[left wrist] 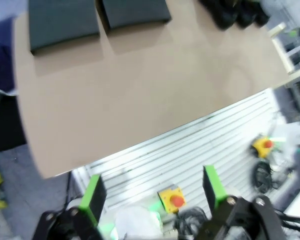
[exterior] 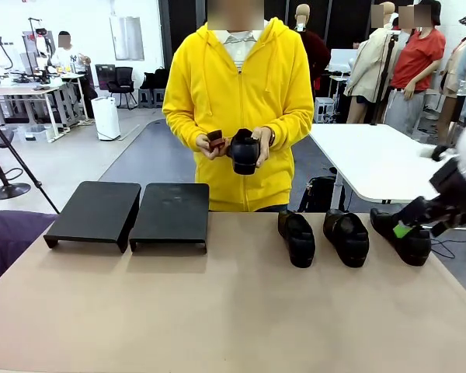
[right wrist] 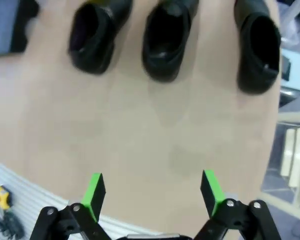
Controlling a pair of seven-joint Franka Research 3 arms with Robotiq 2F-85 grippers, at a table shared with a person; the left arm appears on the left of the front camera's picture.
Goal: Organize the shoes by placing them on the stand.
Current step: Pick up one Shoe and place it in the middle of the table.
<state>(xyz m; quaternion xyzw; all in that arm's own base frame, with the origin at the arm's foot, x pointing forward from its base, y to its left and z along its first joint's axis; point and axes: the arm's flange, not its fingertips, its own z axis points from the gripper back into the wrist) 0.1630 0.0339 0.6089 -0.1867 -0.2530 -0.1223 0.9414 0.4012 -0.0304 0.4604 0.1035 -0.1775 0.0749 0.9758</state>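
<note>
A person [exterior: 237, 93] in a yellow hoodie stands at the far side of the table [exterior: 233, 318], holding one shoe [exterior: 245, 150] in both hands at waist height, clear of the tabletop. Three more shoes sit in a row on the table's right half near its far edge: the left shoe [exterior: 297, 239], the middle shoe [exterior: 348, 239] just beside it, and the right shoe [exterior: 413, 250] a little farther off. Two black stands, the left stand [exterior: 95, 211] and the right stand [exterior: 171, 214], sit side by side on the table's left half, well apart from the row of shoes. The right arm [exterior: 454, 190] reaches in from the right edge, well above the table. In its wrist view the right gripper [right wrist: 153, 190] is spread wide with nothing between its green pads [right wrist: 95, 192], hovering above bare tabletop on the robot's side of the three shoes. The left gripper [left wrist: 152, 192] is likewise spread wide and empty, hanging over the table's near edge, above a slotted metal base [left wrist: 190, 150] carrying a yellow box with a red button [left wrist: 172, 199]; both stands and the shoes lie far ahead of it.
</note>
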